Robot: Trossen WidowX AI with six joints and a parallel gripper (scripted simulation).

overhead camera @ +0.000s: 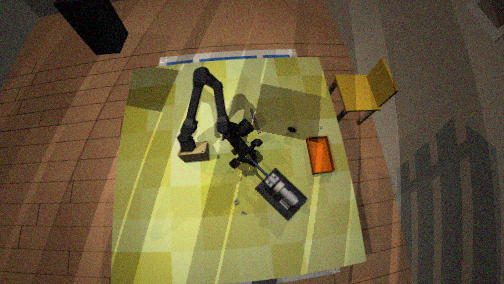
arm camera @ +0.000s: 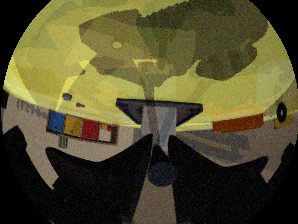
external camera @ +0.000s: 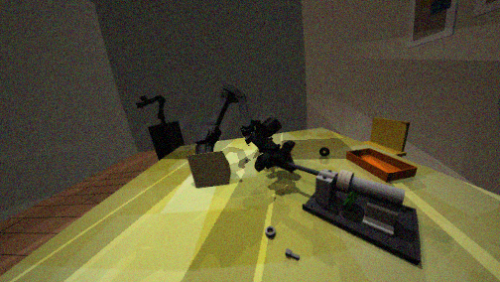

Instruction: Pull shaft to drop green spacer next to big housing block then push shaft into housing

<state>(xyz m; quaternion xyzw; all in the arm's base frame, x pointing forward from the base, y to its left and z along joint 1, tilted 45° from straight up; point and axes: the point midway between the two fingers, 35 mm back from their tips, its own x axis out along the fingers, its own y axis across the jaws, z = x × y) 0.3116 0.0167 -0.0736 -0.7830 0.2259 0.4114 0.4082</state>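
Note:
My gripper (overhead camera: 248, 157) (external camera: 292, 161) (arm camera: 160, 139) is shut on the near end of the grey shaft (overhead camera: 261, 169) (external camera: 306, 170). The shaft runs into the upright support block (external camera: 324, 191) on the dark base plate (overhead camera: 290, 214) (external camera: 412, 239) (arm camera: 192, 107). A cream spacer (external camera: 345, 181) is still up in line with the shaft, between the support block and the big grey housing (overhead camera: 286, 195) (external camera: 379, 191). The green spacer (external camera: 350, 200) is off the shaft line, tilted below the cream one; whether it rests on anything I cannot tell. The shaft's far end is hidden.
An orange tray (overhead camera: 320, 155) (external camera: 381, 164) (arm camera: 237, 123) stands beyond the base plate. A brown block (overhead camera: 196, 153) (external camera: 210, 170) is on the arm's other side. A small ring (external camera: 270, 231) and a bolt (external camera: 292, 254) lie near the plate. A black ring (external camera: 324, 149) lies farther back.

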